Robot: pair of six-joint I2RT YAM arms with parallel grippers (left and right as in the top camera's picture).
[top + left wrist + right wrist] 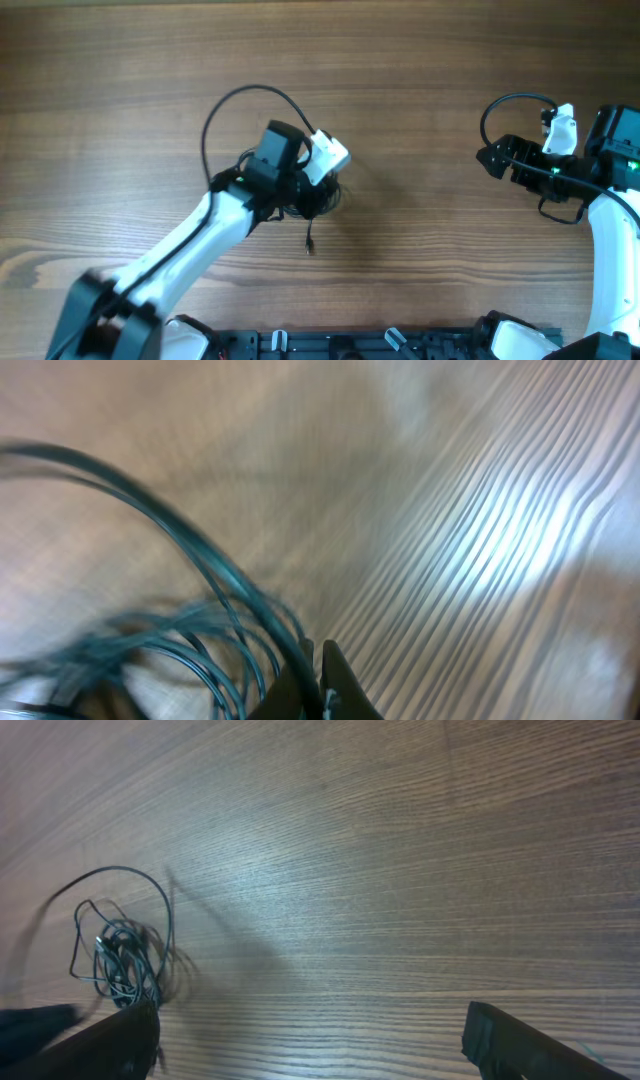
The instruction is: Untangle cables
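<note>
**Left arm clamped on the tangle, right arm waiting**

The left gripper (322,665) had its jaws pressed together at the bottom centre of its wrist view. Several strands of the thin black cables (205,585) swept down from the upper left of that frame into the pinch. It looked to be holding at least one strand, though blur hid the contact itself. In the overhead view this gripper sat directly over the tangle, just left of centre on the brown wood-grain table (120,80).

The right gripper (310,1045) stood wide and empty, one finger at each lower corner of its wrist view. It was well apart from the cables, far over at the right edge of the overhead frame.

Judged from this, the step in hand was the first grasp on the bundle, and one strand was already being drawn up. The next move probably called for letting that strand go. The right arm would have to come across and take a second strand.

The cables looked very fine and limp. They lay coiled in a tight dark knot, with looser loops fanning out of it. One loose end with a small plug (309,245) trailed just below the knot in the overhead view.
</note>
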